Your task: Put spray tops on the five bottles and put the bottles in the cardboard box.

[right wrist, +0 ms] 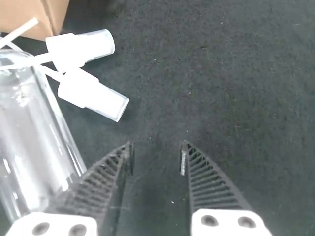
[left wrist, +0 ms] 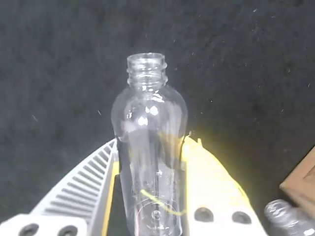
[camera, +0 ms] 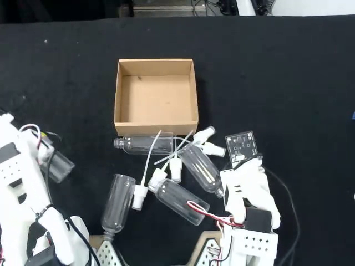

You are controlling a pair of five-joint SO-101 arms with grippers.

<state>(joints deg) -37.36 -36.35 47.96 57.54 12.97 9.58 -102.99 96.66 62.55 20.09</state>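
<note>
Five bottles, five spray tops, one cardboard box (camera: 117,94) on the black tabletop (camera: 288,83)
Left hand (left wrist: 151,141) pinches one open-necked bottle (left wrist: 147,113) off by the left arm, well apart from the rest. Other four bottles lie flat in front of the box: one (camera: 144,145) along its front wall, one (camera: 199,167) slanted just beside the right arm, one (camera: 178,201) and one (camera: 118,204) nearer the arm bases. Spray tops (camera: 176,169) lie strewn among them, thin dip tubes (camera: 151,155) crossing the bottle by the box. Right hand (right wrist: 156,147) partly open over bare tabletop, grasping nothing, close to a bottle (right wrist: 29,142) and two tops (right wrist: 91,96)
</note>
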